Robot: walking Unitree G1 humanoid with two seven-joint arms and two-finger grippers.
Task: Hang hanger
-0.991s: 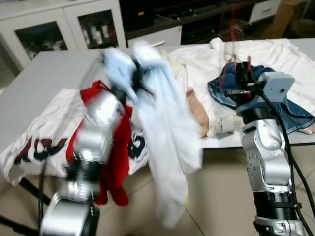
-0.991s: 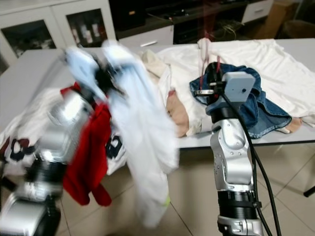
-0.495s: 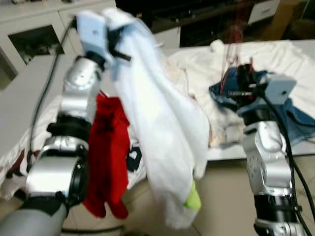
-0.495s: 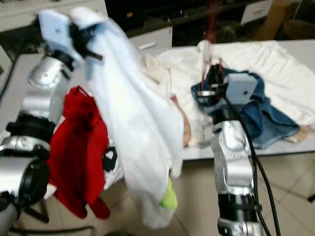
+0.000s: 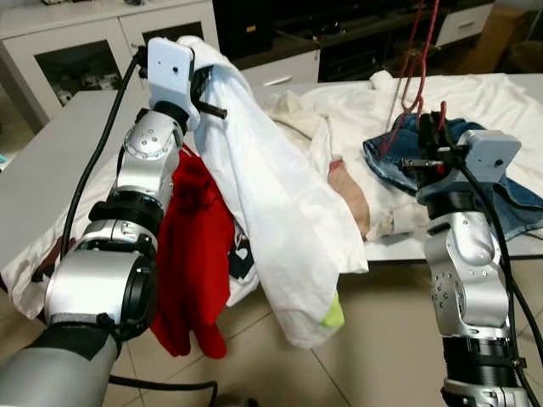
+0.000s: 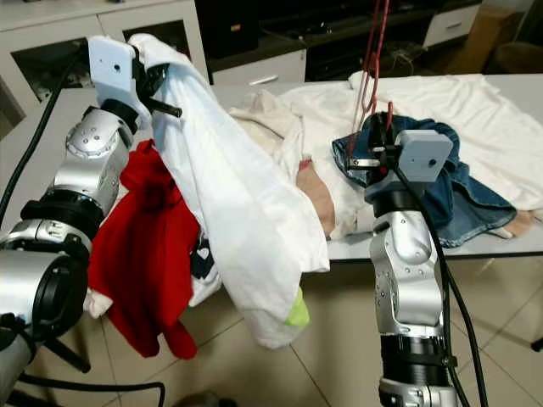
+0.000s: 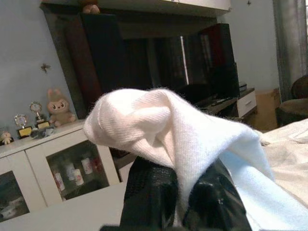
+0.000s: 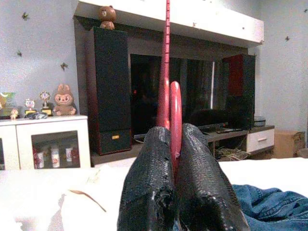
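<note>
My left gripper (image 5: 206,89) is raised over the table's left side and is shut on a white shirt (image 5: 280,220), which hangs from it down past the table edge. In the left wrist view the white cloth (image 7: 183,130) is pinched between the black fingers (image 7: 149,197). My right gripper (image 5: 430,127) stands upright over the front right of the table, shut on a red hanger (image 5: 414,64). The hanger rises above the fingers and runs out of the top of the picture. The right wrist view has the red hanger (image 8: 169,103) clamped between the fingers (image 8: 144,187).
A red garment (image 5: 197,254) hangs off the table's front left beside my left arm. A blue denim piece (image 5: 509,191) and white clothes (image 5: 475,93) cover the white table (image 5: 68,144). White cabinets (image 5: 68,51) and a dark TV unit (image 5: 339,34) stand behind. Tiled floor (image 5: 382,339) lies in front.
My left arm has moved the white shirt sideways and steadied, so the shirt now hangs still. The right gripper holds its place with the red hanger. The camera has shifted slightly.
</note>
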